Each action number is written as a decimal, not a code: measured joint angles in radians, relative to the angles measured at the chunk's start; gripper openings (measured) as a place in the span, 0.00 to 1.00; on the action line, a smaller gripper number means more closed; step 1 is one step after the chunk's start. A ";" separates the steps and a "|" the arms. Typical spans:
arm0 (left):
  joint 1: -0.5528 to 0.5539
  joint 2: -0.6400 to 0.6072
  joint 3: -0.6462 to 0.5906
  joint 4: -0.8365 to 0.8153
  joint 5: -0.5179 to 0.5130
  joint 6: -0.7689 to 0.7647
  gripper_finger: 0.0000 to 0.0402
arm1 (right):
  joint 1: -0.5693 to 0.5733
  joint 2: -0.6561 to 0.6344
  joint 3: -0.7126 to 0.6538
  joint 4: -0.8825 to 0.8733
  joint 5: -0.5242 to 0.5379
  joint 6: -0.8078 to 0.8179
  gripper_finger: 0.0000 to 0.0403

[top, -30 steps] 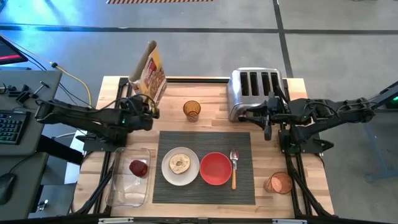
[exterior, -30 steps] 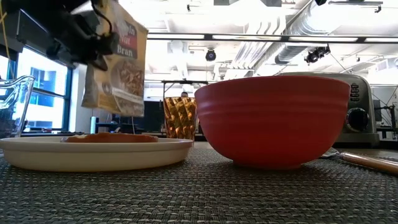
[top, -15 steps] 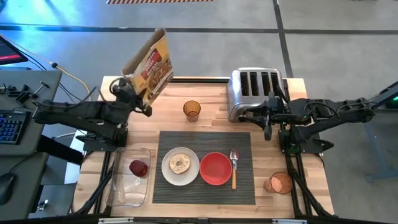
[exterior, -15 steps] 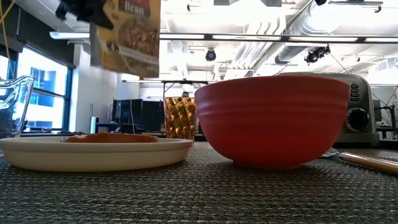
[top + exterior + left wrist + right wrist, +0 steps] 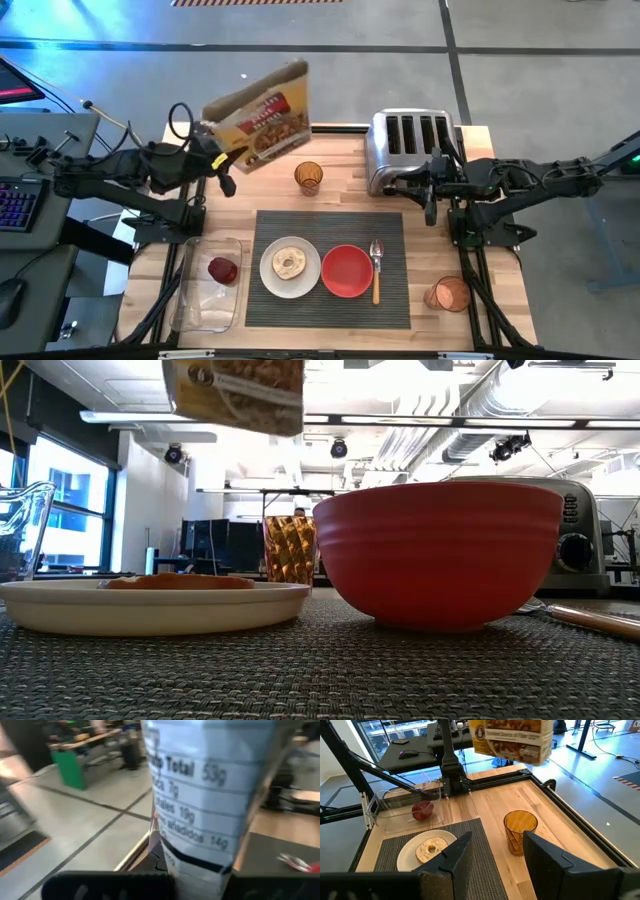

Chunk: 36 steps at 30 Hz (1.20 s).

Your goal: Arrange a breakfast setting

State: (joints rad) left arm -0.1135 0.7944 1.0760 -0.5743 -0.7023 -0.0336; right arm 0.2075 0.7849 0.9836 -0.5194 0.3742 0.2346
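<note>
Left arm raised, reaching across the counter's far left corner — left end effector pinches a cereal bag, held tilted in the air. Right end effector parked beside the toaster, fingers spread, holding nothing. On the mat: plate with bagel half, red bowl, spoon. Dark red fruit in the clear tray.
</note>
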 joint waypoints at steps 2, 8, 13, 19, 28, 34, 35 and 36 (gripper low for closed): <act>0.000 0.028 0.031 -0.009 0.054 0.027 0.00 | 0.000 0.000 0.000 0.000 0.000 0.000 0.38; 0.000 0.126 0.123 -0.062 0.142 0.106 0.00 | 0.000 0.000 0.000 0.000 0.000 0.000 0.38; -0.017 0.216 0.206 -0.173 0.159 0.137 0.00 | 0.000 0.000 0.000 0.000 0.000 0.000 0.38; -0.069 0.306 0.287 -0.276 0.163 0.159 0.00 | 0.000 0.000 0.000 0.000 0.000 0.000 0.38; -0.159 0.386 0.341 -0.427 0.172 0.132 0.00 | 0.000 0.000 0.000 0.000 0.000 0.000 0.38; -0.203 0.416 0.342 -0.503 0.205 0.091 0.00 | 0.000 0.000 0.000 0.000 0.000 0.000 0.38; -0.208 0.422 0.342 -0.522 0.205 0.082 0.00 | 0.000 0.000 0.000 0.000 0.000 0.000 0.38; -0.212 0.427 0.342 -0.546 0.206 0.074 0.00 | 0.000 0.000 0.000 0.000 0.000 0.000 0.38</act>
State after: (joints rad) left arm -0.3256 1.2216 1.4178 -1.1201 -0.4965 0.0405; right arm 0.2073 0.7849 0.9836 -0.5194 0.3743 0.2347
